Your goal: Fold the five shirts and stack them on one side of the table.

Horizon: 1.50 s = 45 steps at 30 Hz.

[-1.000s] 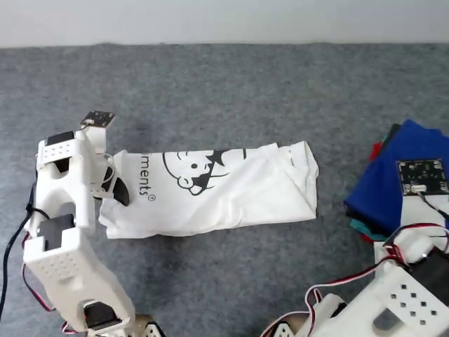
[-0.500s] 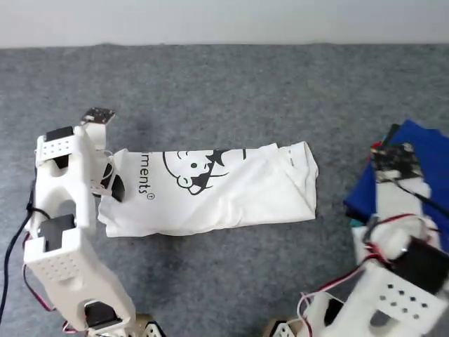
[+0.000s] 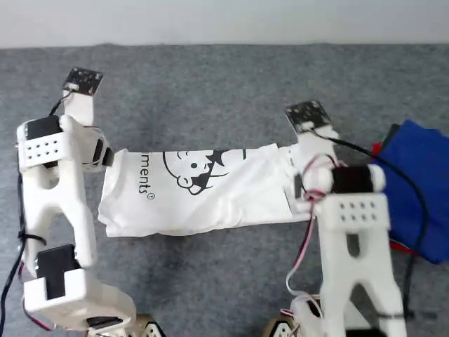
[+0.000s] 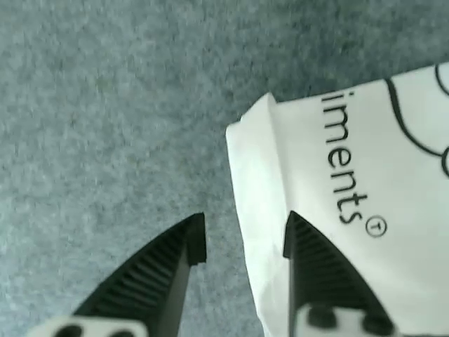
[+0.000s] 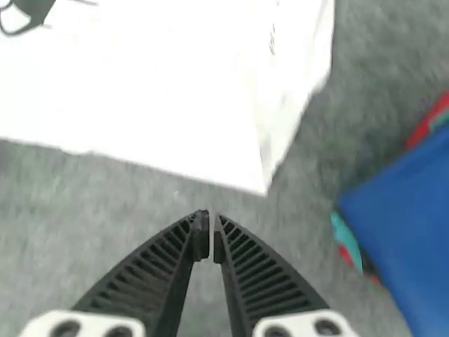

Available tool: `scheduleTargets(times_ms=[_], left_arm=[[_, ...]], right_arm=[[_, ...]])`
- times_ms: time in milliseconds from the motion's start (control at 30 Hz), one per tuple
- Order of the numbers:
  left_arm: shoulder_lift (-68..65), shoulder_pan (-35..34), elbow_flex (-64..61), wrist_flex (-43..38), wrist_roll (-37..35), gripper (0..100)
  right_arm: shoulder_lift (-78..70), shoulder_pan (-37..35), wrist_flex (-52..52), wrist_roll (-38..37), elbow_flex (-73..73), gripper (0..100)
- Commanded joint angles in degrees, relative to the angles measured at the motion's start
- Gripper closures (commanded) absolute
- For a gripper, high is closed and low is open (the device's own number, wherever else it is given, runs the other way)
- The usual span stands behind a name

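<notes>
The white shirt [image 3: 210, 189] lies across the middle of the grey bench [image 3: 224, 91], already folded lengthwise into a long strip with its print facing up. At the bench's right side sits the stack [image 3: 421, 175], a blue shirt on top with red and teal edges showing beneath it. The left arm [image 3: 52, 175] stands at the strip's left end. The left jaws are spread and hold nothing, straddling the shirt's end edge near its corner, with one tip over bare bench and the other over the cloth. The right arm [image 3: 351, 210] stands at the strip's right end, between shirt and stack. The right jaws are clenched on nothing and point at bare bench just beside the shirt's corner. The step in hand looks like the crosswise fold of this shirt, with stacking left to do. The left jaws would need to sink onto the edge and close on every layer, not just the top one. The right jaws would first have to part before they could grip or pin their end.
</notes>
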<state>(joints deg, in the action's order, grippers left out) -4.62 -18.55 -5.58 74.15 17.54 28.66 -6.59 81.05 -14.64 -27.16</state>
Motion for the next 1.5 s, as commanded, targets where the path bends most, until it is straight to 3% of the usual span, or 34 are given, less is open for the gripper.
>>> scheduleTargets(times_ms=[0,333,567,800,933,1200,1467], left_arm=[[3.08,1.67,1.98,-5.36,-2.99,82],[-5.19,7.03,4.18,-13.71,-4.48,82],[-18.73,6.42,13.41,-13.27,-4.48,82],[-32.97,5.98,27.91,-1.67,-4.13,82],[-40.44,1.67,38.37,5.36,-4.31,82],[-53.98,-7.56,58.07,11.34,-4.04,82],[-62.68,-9.76,76.88,21.36,-4.04,82]], right_arm=[[-6.02,-3.21,-9.19,0.53,2.9,97.4],[-24.57,-6.73,-32.31,0.35,2.73,97.7],[-33.01,-6.81,-37.05,0.26,2.73,97.8],[-36.79,-6.73,-37.14,0.18,2.81,98.9],[-38.02,-6.64,-37.14,0.09,2.81,98.9],[-40.31,-5.23,-37.05,0.09,2.81,98.9],[-40.84,-4.0,-36.97,0.0,2.81,98.9]])
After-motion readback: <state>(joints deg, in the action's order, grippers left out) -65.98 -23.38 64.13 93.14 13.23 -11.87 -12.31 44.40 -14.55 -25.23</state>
